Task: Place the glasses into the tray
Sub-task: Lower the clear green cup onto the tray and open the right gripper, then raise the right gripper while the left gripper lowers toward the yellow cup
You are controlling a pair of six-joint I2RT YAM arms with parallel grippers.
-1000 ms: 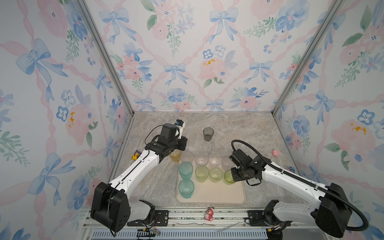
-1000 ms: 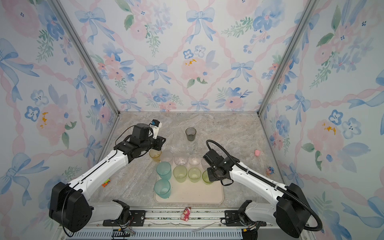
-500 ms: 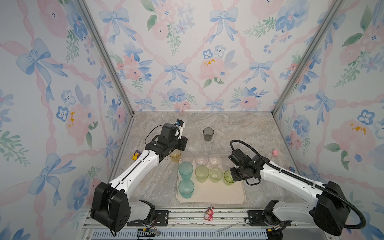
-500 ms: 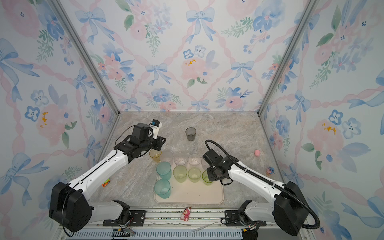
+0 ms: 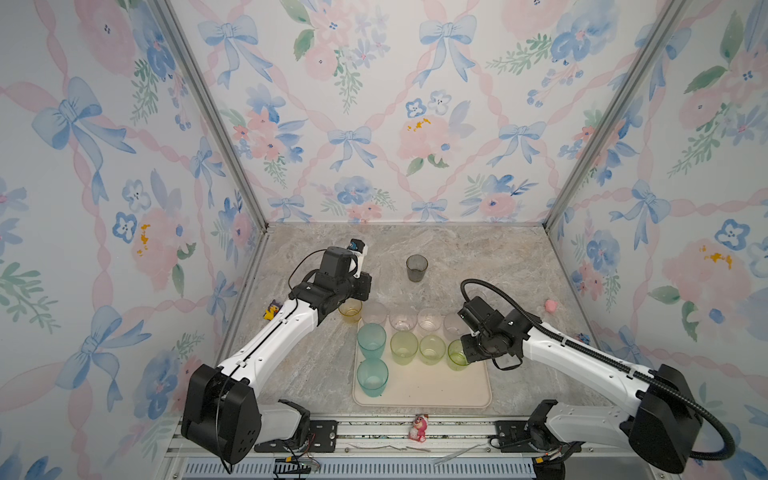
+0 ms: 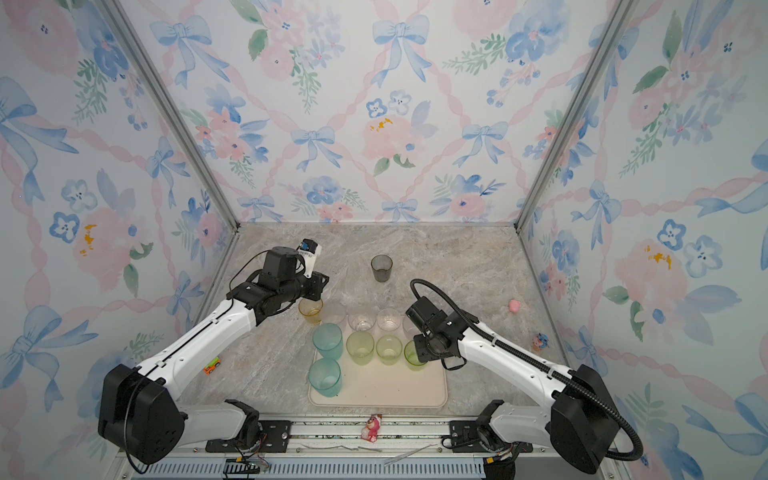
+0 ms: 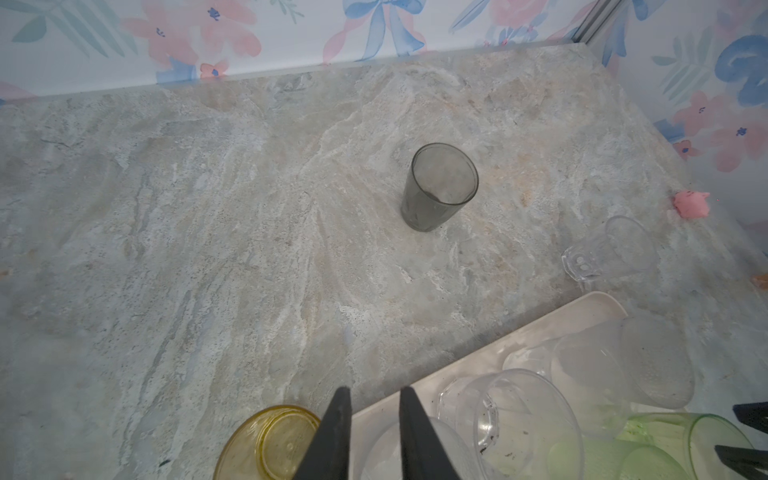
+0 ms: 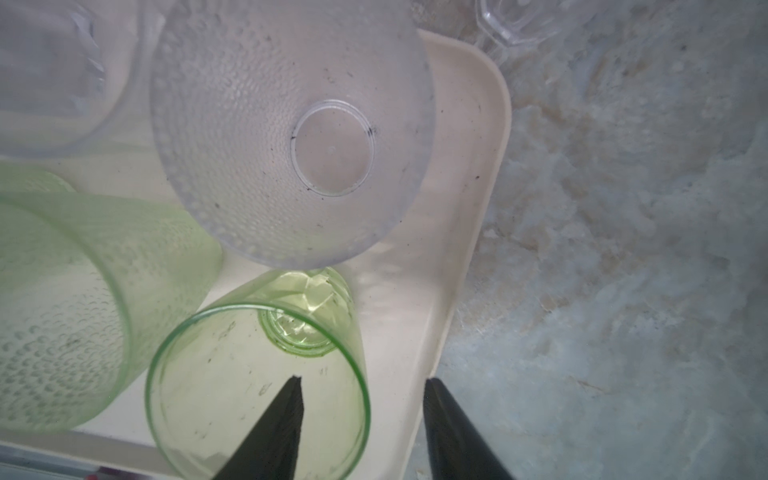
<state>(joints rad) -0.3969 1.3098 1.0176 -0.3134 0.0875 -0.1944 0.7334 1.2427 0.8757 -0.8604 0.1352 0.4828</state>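
Right jaws, shut a second ago, now stand apart around the green glass [image 5: 457,355] upright in the tray [image 5: 436,395]; left jaws nearly closed, grip I cannot tell; yellow glass [image 5: 350,311], grey glass [image 5: 417,268] and one clear glass [image 7: 611,249] wait on the tabletop [image 5: 316,365].

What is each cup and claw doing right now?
Grey glass, upright on the table, outside the tray.
Yellow glass, upright on the table beside the tray.
Green glass under the right claw, upright in the tray.
Right claw, open, astride that glass's wall.
Left claw, narrow gap, hold unclear.
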